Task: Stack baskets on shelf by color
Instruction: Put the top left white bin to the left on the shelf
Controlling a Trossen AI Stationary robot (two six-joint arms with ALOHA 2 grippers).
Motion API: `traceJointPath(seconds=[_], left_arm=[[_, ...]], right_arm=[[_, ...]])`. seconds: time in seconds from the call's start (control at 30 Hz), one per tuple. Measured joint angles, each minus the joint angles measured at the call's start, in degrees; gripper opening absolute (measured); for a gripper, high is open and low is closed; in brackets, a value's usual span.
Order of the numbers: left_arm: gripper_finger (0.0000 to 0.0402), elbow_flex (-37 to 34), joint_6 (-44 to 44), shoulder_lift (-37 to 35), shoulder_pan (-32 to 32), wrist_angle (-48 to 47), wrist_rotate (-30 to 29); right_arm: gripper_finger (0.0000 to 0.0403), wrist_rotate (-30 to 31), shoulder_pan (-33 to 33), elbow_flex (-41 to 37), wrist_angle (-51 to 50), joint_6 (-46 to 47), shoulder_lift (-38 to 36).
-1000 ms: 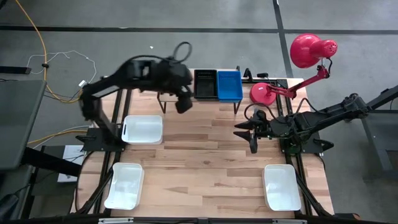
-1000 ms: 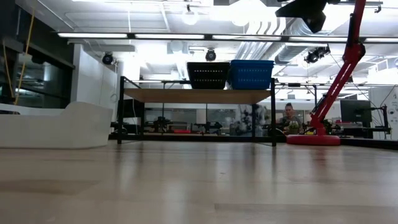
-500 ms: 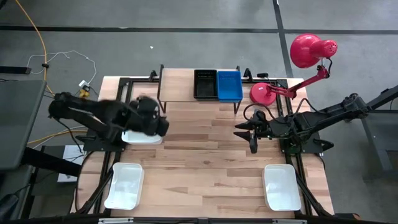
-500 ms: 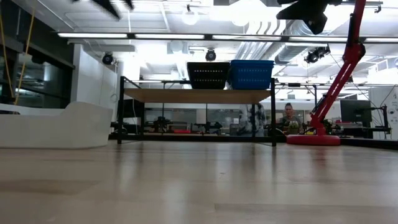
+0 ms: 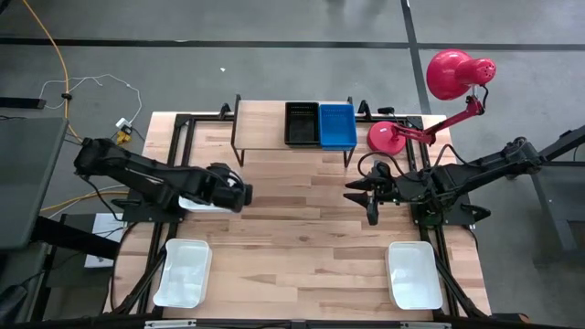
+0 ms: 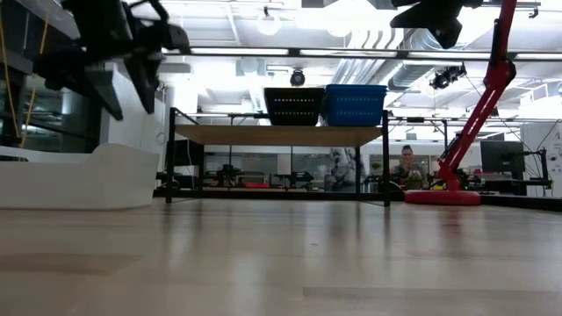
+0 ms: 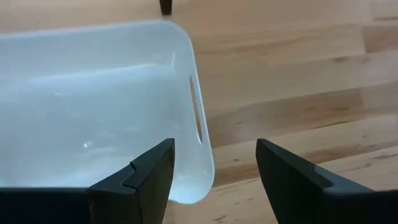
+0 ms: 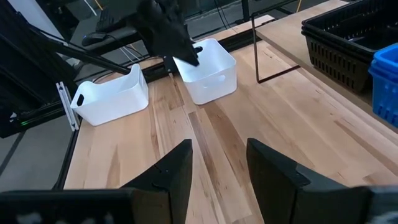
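My left gripper (image 5: 239, 195) hovers open above the right end of a white basket (image 5: 194, 204) that rests on the table at the left. In the left wrist view one finger stands over the basket's inside and the other outside its end wall (image 7: 198, 118), which has a handle slot; my left gripper (image 7: 214, 180) touches nothing. The low view shows my left gripper (image 6: 127, 92) above that basket (image 6: 70, 175). The shelf (image 5: 265, 137) stands at the far edge with a black basket (image 5: 302, 123) and a blue basket (image 5: 337, 125) on top. My right gripper (image 5: 360, 201) waits open at the right.
Two more white baskets sit at the near corners, one at the left (image 5: 183, 272) and one at the right (image 5: 413, 274). A red desk lamp (image 5: 448, 73) has its base (image 5: 388, 135) beside the shelf's right end. Bare wood lies between the arms.
My left arm has swung away from the shelf, toward the table's left and near side, and come down over the white basket's right end. The basket has stayed in place.
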Motion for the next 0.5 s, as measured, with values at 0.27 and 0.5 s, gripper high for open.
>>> traceJointPath(seconds=[0.27, 0.5], left_arm=[[0.0211, -2.93, -0.63, 3.28, 3.51, 5.84, 1.01], [0.0211, -2.91, 2.62, 8.81, 6.69, 7.19, 1.91]], right_arm=[[0.0138, 0.02, 0.00, 0.00, -0.25, -0.03, 0.00], [0.0138, 0.04, 0.00, 0.00, -0.88, -0.12, 0.00]])
